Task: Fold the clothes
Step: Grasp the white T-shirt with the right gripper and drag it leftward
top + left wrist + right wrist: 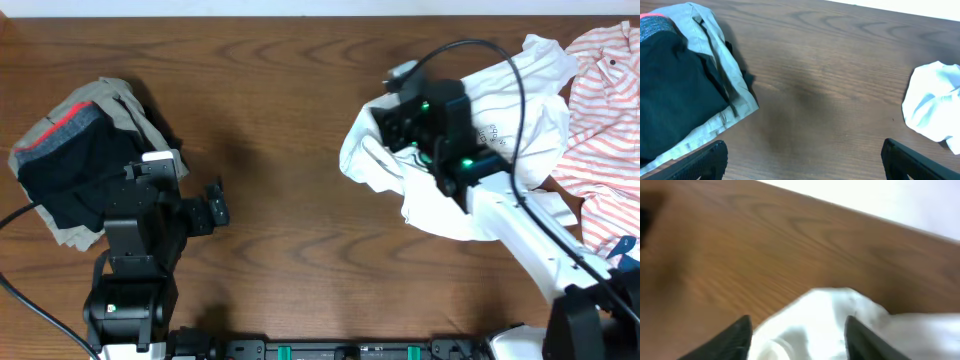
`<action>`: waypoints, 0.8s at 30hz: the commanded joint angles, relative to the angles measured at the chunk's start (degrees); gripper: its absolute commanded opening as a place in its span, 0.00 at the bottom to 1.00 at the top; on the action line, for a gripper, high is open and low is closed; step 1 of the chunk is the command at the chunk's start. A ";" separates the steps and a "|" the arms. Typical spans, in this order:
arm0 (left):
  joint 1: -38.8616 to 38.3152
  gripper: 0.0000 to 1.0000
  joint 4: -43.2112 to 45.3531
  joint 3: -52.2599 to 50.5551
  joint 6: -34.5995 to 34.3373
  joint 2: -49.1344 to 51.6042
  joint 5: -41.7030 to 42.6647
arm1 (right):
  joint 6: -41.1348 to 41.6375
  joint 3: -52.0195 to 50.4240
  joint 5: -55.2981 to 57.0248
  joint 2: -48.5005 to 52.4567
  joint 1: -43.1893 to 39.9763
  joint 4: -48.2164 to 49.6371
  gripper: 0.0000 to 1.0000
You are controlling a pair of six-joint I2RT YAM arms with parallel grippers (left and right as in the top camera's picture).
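We see the table (290, 80) first, a broad brown wooden top with long, wavy grain and a dull sheen, spreading under both arms.

Next in size are the clothes (535, 120): a white garment with printed lettering, thin, soft and heavily wrinkled, bunched into a loose heap with rounded folds. It lies directly under and around the right gripper (797, 317), and one lobe bulges out past its fingertips. In the blurred right wrist view the white cloth fills the space between and below the two dark fingers (740, 340), which stand spread apart. We cannot see them pinching any fold.

To the right of that gripper, touching the right edge of the white heap, lies a striped shirt (600, 120), red on white, crumpled flat.

Just to the left of the left gripper (805, 144) sits a pile of dark garments (70, 170): black cloth on top, a red band, and khaki edges with stitched seams. That gripper hangs over bare wood with its fingers spread wide, holding nothing.
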 commanded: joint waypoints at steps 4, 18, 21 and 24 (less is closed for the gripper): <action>-0.13 0.98 0.46 1.25 -0.33 -0.02 0.59 | 0.31 0.61 5.03 -1.75 -5.51 -17.94 0.40; -0.13 0.98 0.79 1.20 -0.76 0.00 1.05 | 2.95 -0.15 1.09 -0.50 -8.31 -46.27 0.73; -0.13 0.98 0.76 1.18 -0.76 0.00 1.03 | 2.54 -1.27 0.24 0.22 -6.93 -46.36 0.74; -0.13 0.98 0.74 1.18 -0.76 0.00 1.03 | 2.58 -3.02 0.24 0.46 -4.92 -45.11 0.75</action>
